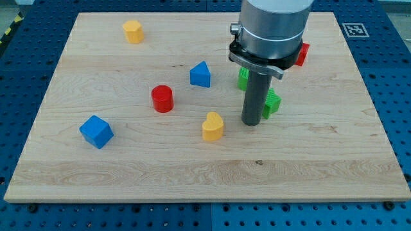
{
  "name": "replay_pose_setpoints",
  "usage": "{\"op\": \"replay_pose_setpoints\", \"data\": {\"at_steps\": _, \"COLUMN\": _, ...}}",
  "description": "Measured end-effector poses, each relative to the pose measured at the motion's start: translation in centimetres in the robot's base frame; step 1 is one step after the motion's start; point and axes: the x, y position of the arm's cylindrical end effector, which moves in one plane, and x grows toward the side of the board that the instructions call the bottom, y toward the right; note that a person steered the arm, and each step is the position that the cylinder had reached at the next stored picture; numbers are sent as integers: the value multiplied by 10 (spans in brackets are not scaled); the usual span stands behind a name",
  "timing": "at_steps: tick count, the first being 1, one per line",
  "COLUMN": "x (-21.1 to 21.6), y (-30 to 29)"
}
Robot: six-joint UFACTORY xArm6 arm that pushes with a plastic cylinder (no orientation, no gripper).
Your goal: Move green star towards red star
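Jaws none, nothing held: my tip (251, 123) against green block (273, 102), second green block (243, 79) behind, yellow heart (212, 126) nearby.

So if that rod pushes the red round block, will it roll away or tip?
The red cylinder stands upright on its flat end, so it would probably slide, not roll. It looks squat and rigid, so tipping seems unlikely. My tip is well to its right.

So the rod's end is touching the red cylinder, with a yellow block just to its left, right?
Not quite. In the camera view my tip sits against a green block, partly hidden behind the rod, not the red cylinder, which stands well off toward the view's left. The yellow block just to the tip's left is right.
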Motion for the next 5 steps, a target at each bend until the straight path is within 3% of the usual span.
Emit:
{"op": "replay_pose_setpoints", "data": {"at_steps": 3, "x": -1, "y": 35}}
{"op": "replay_pose_setpoints", "data": {"at_steps": 5, "x": -14, "y": -23}}
